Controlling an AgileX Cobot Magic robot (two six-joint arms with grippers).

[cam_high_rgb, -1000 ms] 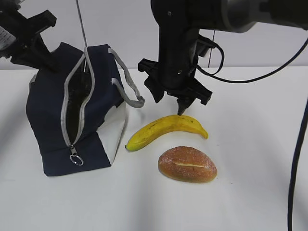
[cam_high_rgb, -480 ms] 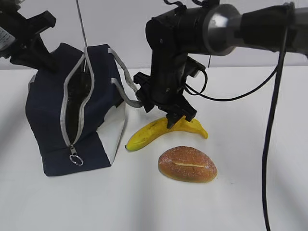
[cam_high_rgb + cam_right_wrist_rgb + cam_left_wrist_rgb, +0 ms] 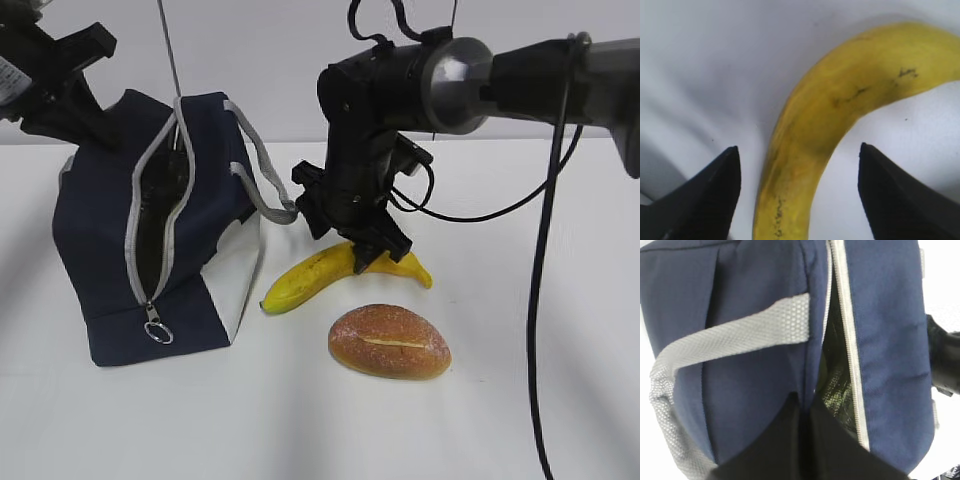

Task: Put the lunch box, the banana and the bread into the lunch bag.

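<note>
The navy lunch bag [image 3: 100,230] stands at the left with its zipper open. My left gripper [image 3: 100,130] is shut on the bag's top edge beside the open zipper, seen close in the left wrist view [image 3: 805,405], where the bag [image 3: 740,380] fills the frame. The banana [image 3: 310,275] lies right of the bag. My right gripper [image 3: 360,262] is open and low over it, one finger on each side of the banana [image 3: 840,110] in the right wrist view [image 3: 797,155]. The bread [image 3: 390,341] lies in front of the banana. The lunch box is not in view.
The bag's grey handle [image 3: 262,185] hangs toward the right arm, close to its wrist. The zipper's ring pull [image 3: 157,330] hangs at the bag's front bottom. A cable [image 3: 545,250] from the right arm drops down the right side of the white table [image 3: 500,400].
My right gripper has come down and a little left from above the banana and now straddles its middle. The bag, the bread and the left arm have not moved.
</note>
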